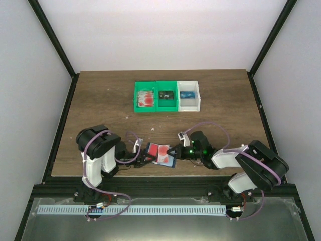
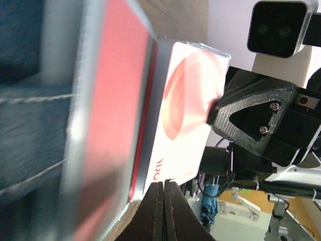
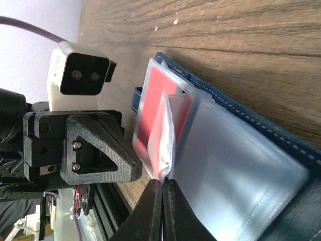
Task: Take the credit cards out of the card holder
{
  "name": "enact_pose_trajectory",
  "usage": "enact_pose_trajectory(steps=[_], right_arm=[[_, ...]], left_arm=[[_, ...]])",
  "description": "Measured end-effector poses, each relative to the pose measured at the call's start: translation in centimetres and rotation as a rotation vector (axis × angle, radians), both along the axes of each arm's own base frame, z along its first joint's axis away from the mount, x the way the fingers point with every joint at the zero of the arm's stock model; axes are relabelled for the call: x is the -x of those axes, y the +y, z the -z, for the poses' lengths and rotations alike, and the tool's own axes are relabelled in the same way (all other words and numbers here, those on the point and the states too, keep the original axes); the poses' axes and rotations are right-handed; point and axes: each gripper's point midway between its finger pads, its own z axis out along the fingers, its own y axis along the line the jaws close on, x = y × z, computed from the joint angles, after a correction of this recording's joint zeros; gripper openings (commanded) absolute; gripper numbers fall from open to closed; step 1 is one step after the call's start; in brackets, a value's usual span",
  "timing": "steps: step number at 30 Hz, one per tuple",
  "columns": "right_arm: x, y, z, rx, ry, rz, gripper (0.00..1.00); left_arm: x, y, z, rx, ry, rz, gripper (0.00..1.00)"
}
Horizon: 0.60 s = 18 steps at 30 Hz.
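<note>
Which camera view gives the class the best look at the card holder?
Right wrist: the card holder shows its navy stitched border and clear pockets sharply. Top external shows it small and far off; left wrist gives only a blurred close-up.

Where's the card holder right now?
Top view: the card holder is open at the front edge of the table, about centre, between the left pincer and right pincer, well in front of the bins.

A robot lab test cell: plain white walls (image 1: 150, 30) and black frame struts (image 1: 55, 37) enclose a wood-grain table (image 1: 100, 100). Two cabled arms (image 1: 98, 150) are bolted to a metal rail (image 1: 150, 208) along the bottom, with coloured bins (image 1: 168, 103) at upper centre.
</note>
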Motion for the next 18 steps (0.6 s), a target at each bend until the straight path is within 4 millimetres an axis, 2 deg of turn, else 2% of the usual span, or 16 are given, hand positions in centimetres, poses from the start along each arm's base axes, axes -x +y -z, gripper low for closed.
enact_pose_trajectory(steps=[6, 8, 11, 14, 16, 18], right_arm=[[-0.5, -0.4, 0.2, 0.013, 0.0, 0.027, 0.01], [-0.5, -0.4, 0.3, 0.013, 0.0, 0.027, 0.0], [-0.5, -0.4, 0.4, 0.014, 0.004, 0.025, 0.01], [-0.3, -0.3, 0.9, 0.014, 0.023, 0.013, 0.0], [-0.1, -0.1, 1.2, 0.011, 0.04, 0.008, 0.11], [-0.1, -0.1, 1.6, 0.013, 0.058, 0.011, 0.15]], left_arm=[[0.1, 0.2, 0.3, -0.008, 0.01, -0.005, 0.0], [0.1, 0.2, 0.3, -0.008, 0.009, -0.005, 0.12], [0.1, 0.2, 0.3, -0.008, 0.008, -0.004, 0.16], [0.0, 0.2, 0.3, -0.01, 0.005, -0.008, 0.24], [-0.1, 0.2, 0.5, -0.014, 0.007, -0.013, 0.24], [-0.3, 0.2, 0.7, -0.017, 0.01, -0.018, 0.25]])
